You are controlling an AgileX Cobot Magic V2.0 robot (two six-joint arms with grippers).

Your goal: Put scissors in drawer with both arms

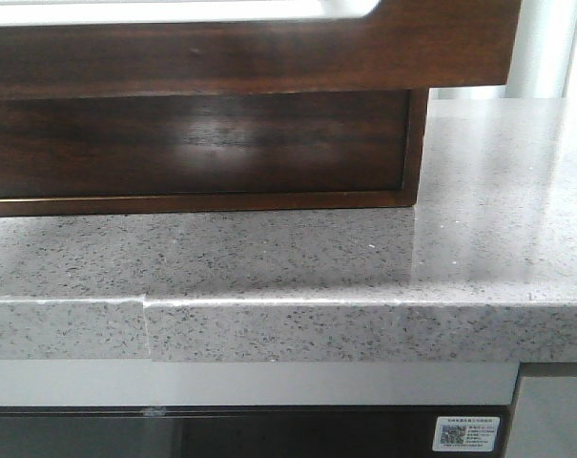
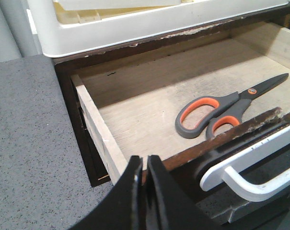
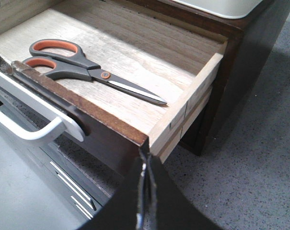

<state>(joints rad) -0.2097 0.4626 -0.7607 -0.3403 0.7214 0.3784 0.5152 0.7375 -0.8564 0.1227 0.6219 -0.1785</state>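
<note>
The drawer stands pulled out, and its pale wooden floor shows in both wrist views. Grey scissors with orange-lined handles lie flat inside it. My left gripper is shut, its tips at one end of the dark drawer front's top edge. At the opposite corner of that front, my right gripper is shut too. Neither holds anything. In the front view the glossy drawer front fills the top, and no gripper shows there.
A white bar handle is fixed on the drawer front. A white tray sits on top of the dark cabinet. The cabinet stands on a grey speckled countertop, with its edge near the camera.
</note>
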